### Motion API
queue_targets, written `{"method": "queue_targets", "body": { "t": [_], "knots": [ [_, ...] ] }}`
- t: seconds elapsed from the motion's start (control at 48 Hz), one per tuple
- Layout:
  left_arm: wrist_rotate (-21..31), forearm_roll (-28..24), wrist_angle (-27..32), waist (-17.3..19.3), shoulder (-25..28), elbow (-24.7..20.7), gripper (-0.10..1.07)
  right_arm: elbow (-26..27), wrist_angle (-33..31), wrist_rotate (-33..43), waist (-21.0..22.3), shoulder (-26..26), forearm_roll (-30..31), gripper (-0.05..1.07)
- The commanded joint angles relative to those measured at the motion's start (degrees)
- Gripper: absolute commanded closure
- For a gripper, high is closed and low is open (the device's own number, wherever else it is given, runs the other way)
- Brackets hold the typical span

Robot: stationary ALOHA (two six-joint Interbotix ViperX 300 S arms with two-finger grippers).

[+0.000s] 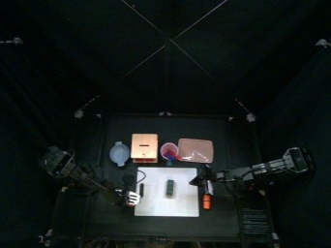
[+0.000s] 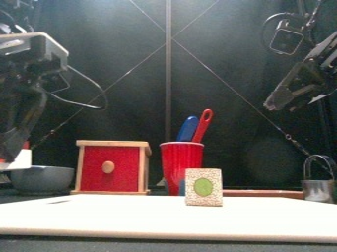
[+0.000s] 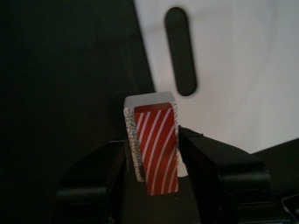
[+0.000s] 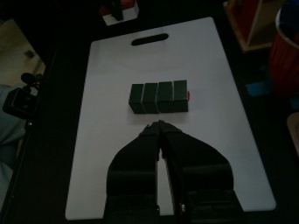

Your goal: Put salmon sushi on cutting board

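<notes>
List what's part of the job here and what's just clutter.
Job:
salmon sushi, between the left hand's jaws
cutting board

Lying about:
dark roll on the board
orange piece beside the board
red cup
wooden box
bowl
pink tray

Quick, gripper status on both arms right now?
Left gripper: closed on the salmon sushi, beside the cutting board.
Right gripper: shut, empty, over the board.

Robot lab, black curtains (image 1: pixel 165 58), small table (image 1: pixel 97 194)
</notes>
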State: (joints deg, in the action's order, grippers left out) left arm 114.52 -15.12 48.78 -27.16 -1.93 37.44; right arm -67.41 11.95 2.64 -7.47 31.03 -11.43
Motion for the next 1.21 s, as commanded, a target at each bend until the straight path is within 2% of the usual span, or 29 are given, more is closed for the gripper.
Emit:
{"method": "queue_targets", "body": {
  "t": [0.0, 0.292, 0.438, 0.562, 0.958, 1.188],
  "knots": [
    [-0.18, -1.85, 0.09, 1.67, 0.35, -2.37, 0.26, 0.62, -0.09, 0.00, -0.09, 0.26, 0.09, 1.00],
    [-0.35, -9.40, -6.59, 8.53, 4.66, -6.33, 0.26, 0.62, -0.26, -0.09, -0.09, 0.26, 1.14, 1.00],
    [-0.53, -10.81, -10.46, 11.43, 7.91, -8.26, 0.26, 0.62, -0.62, 0.00, -0.09, 0.26, 1.23, 1.00],
    [-1.14, -11.43, -13.01, 12.48, 10.11, -10.02, 0.26, 0.70, -1.58, 0.00, -0.09, 0.18, 1.14, 1.00],
    [-1.93, -11.25, -13.36, 13.80, 14.24, -14.15, 0.24, 0.62, -2.64, -0.09, -0.09, 0.26, 1.23, 1.00],
    [-2.11, -11.16, -14.24, 13.80, 15.03, -14.41, 0.16, 0.44, -2.64, -0.09, -0.35, 0.26, 1.23, 1.00]
  ]
}}
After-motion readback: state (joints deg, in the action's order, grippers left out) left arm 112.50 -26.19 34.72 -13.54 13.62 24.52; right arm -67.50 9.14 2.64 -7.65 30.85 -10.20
